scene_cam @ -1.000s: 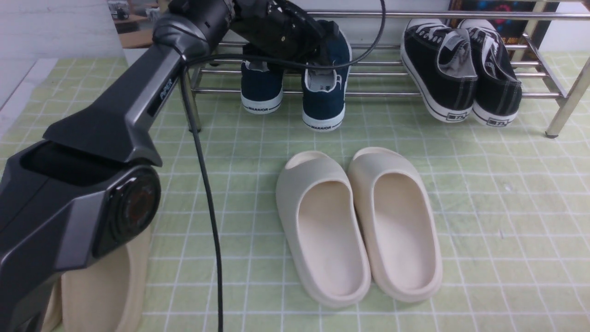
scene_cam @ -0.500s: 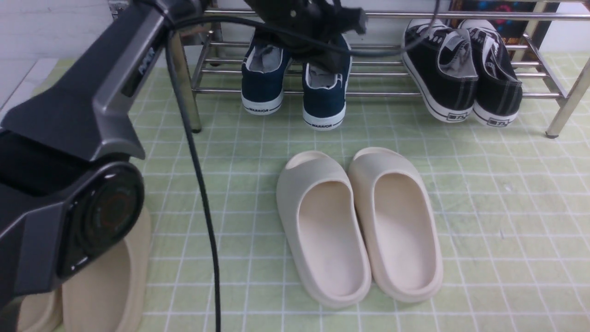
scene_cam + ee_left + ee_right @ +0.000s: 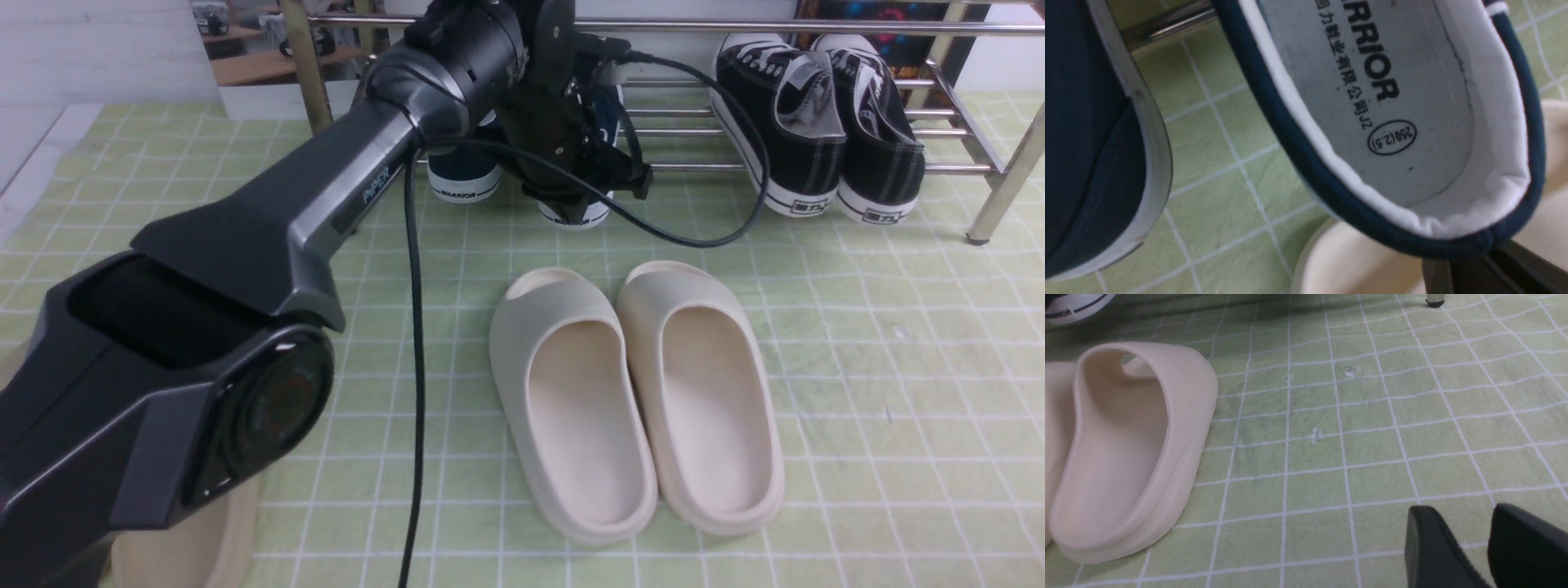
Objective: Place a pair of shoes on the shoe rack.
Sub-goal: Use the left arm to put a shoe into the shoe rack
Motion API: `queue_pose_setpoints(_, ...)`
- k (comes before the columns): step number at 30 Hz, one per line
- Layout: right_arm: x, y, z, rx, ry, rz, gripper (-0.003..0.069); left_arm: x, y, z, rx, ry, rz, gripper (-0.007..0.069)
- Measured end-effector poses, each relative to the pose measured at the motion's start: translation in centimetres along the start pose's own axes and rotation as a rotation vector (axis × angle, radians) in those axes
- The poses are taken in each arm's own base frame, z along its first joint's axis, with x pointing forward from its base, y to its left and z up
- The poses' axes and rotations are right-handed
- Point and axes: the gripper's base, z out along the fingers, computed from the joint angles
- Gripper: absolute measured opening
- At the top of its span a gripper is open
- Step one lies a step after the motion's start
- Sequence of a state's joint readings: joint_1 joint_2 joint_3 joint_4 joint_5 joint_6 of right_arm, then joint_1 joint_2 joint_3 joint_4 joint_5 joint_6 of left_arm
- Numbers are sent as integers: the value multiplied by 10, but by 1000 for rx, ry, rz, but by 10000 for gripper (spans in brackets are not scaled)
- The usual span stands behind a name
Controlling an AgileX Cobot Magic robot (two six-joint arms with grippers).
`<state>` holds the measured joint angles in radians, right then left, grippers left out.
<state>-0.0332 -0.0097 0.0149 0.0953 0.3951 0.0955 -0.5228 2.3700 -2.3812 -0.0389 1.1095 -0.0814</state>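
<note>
The pair of shoes, two navy slip-ons, lies on the low bars of the shoe rack [image 3: 816, 167] with the heels hanging over its front. The left shoe [image 3: 461, 175] is partly behind my arm. My left gripper [image 3: 584, 184] is shut and sits low at the heel of the right shoe [image 3: 571, 216], covering most of it. In the left wrist view that shoe's white-lined opening [image 3: 1392, 102] fills the frame, and the dark fingers [image 3: 1478, 269] press against the outside of its heel rim. My right gripper [image 3: 1470, 535] is open over bare mat.
Black lace-up sneakers [image 3: 816, 122] occupy the rack's right end, near its leg [image 3: 1000, 192]. A pair of cream slides [image 3: 637, 400] lies mid-mat, and a tan slide [image 3: 188, 539] is under my left arm. The arm's cable loops in front of the rack.
My left gripper went from open to shut. The left arm rose above the navy shoes, then dropped down to the right shoe's heel. The shoes have barely shifted.
</note>
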Motion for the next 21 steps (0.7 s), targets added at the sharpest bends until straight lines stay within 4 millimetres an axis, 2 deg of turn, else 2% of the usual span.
queue_pose_setpoints(13, 0, 0, 0, 0, 0, 0, 246, -13, 10, -1, -59, -141, -75, -14)
queue_pose_setpoints(19, 0, 0, 0, 0, 0, 0, 246, -7, 14, -7, -63, -63, -90, -14)
queue_pose_setpoints(21, 0, 0, 0, 0, 0, 0, 246, -2, 16, -20, -73, 5, -77, -14)
